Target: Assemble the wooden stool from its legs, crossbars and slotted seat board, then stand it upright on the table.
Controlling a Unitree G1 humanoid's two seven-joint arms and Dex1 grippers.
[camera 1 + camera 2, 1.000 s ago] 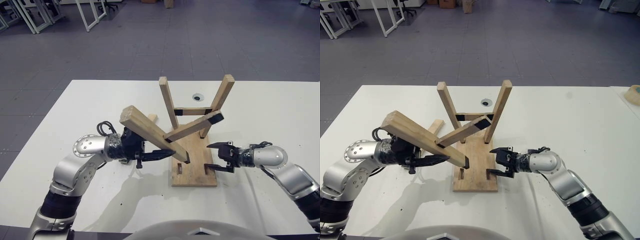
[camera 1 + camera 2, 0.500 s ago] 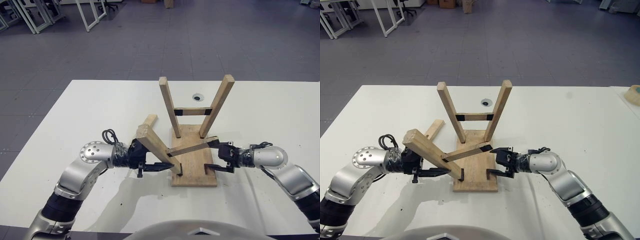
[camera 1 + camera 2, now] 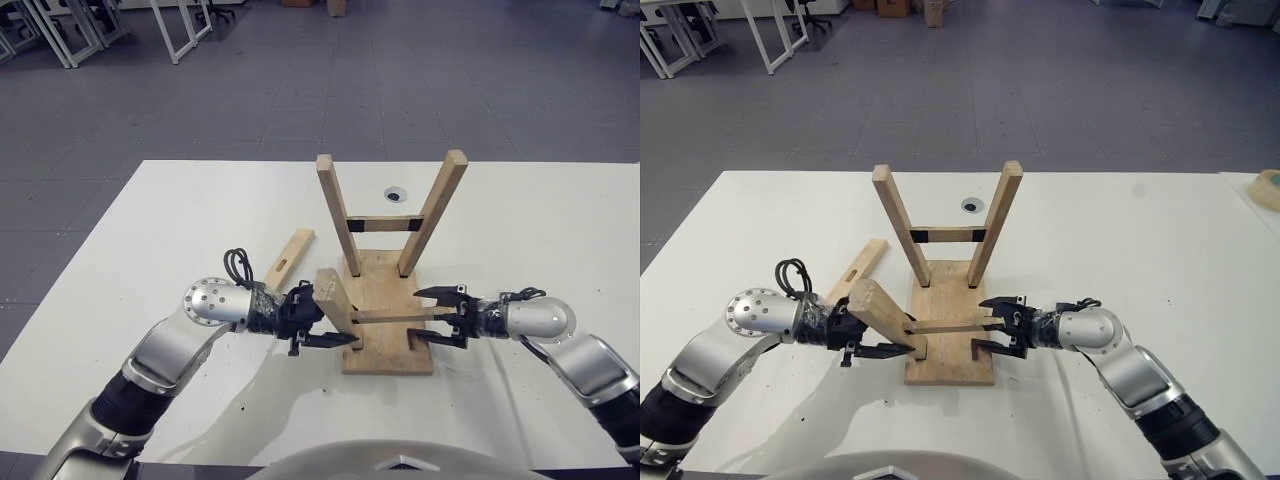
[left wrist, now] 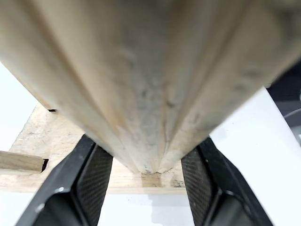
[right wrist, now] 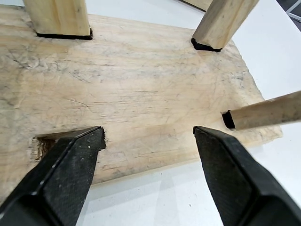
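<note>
While left fingers (image 4: 95, 181) clamp a leg (image 3: 333, 297) low over seat board (image 3: 388, 356) | right fingers (image 5: 70, 165) level, spread, empty

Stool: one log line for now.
left gripper: shut on leg, end at board | right gripper: open over board | far legs, crossbar: fitted | loose piece: on table
</note>
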